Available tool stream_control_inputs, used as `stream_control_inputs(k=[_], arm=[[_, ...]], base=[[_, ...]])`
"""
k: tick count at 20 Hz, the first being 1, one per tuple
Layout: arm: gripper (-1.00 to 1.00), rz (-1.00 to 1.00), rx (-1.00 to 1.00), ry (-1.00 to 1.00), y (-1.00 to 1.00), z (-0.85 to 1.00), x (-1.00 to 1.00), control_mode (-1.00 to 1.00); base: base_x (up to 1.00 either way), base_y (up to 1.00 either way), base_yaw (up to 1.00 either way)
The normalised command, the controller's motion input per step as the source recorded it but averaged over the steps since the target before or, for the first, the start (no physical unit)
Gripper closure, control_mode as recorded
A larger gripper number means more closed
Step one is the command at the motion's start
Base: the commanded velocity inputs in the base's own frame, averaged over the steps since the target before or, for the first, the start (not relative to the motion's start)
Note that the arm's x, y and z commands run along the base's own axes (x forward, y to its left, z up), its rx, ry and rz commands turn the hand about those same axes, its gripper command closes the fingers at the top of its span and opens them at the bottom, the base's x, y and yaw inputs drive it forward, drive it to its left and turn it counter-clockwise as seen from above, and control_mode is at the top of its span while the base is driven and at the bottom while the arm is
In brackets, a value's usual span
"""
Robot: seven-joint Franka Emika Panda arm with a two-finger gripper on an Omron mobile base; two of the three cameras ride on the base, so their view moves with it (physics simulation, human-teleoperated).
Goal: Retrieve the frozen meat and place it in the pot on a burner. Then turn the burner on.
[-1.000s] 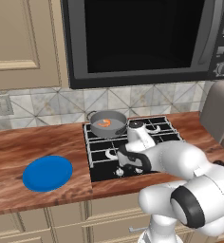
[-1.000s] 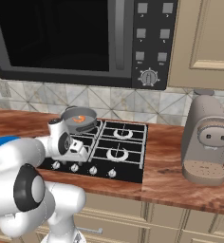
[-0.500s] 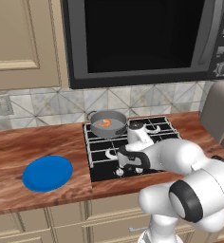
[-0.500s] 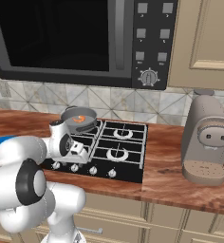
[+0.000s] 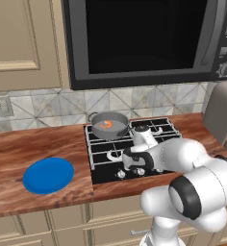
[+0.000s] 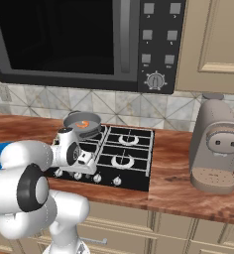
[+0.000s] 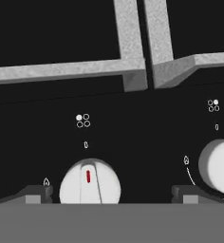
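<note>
The grey pot point(image 5: 109, 127) point(image 6: 82, 124) stands on the rear left burner, which it covers. The orange frozen meat point(image 5: 106, 124) point(image 6: 82, 123) lies inside it. My gripper point(image 5: 128, 165) point(image 6: 84, 160) point(image 7: 111, 194) hangs low over the front edge of the black cooktop, well in front of the pot. It is open and holds nothing. In the hand view its two dark fingertips point(image 7: 35, 193) stand either side of a silver knob point(image 7: 90, 185) with a red mark, clear of it.
A second knob point(image 7: 218, 166) sits to the right of the first, with grey grate bars point(image 7: 133, 61) beyond. A blue plate point(image 5: 48, 175) lies on the wooden counter to the left. A coffee machine point(image 6: 215, 149) stands at the right, and a microwave point(image 5: 144, 38) hangs above.
The arm's elbow has shifted slightly. The hand stays low by the knob row with its jaws wide apart. The pot and the meat have not moved.
</note>
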Motion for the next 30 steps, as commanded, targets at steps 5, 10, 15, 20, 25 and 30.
stream_control_inputs(k=[5,10,15,20,25,30], arm=[[-1.00,0.00,0.01,0.00,0.01,-0.07,0.00,-1.00],[-1.00,0.00,0.01,0.00,0.09,-0.12,0.00,-1.00],[-1.00,0.00,0.02,0.00,0.04,-0.10,0.00,-1.00],[-1.00,0.00,0.07,0.00,0.00,-0.20,0.00,-1.00],[1.00,0.00,0.08,0.00,0.00,-0.25,0.00,-1.00],[1.00,-0.01,0.08,0.00,0.00,-0.21,-0.04,-1.00]], base=[[0.00,0.00,0.00],[0.00,0.00,0.00],[0.00,0.00,0.00],[0.00,0.00,0.00],[0.00,0.00,0.00],[0.00,0.00,0.00]])
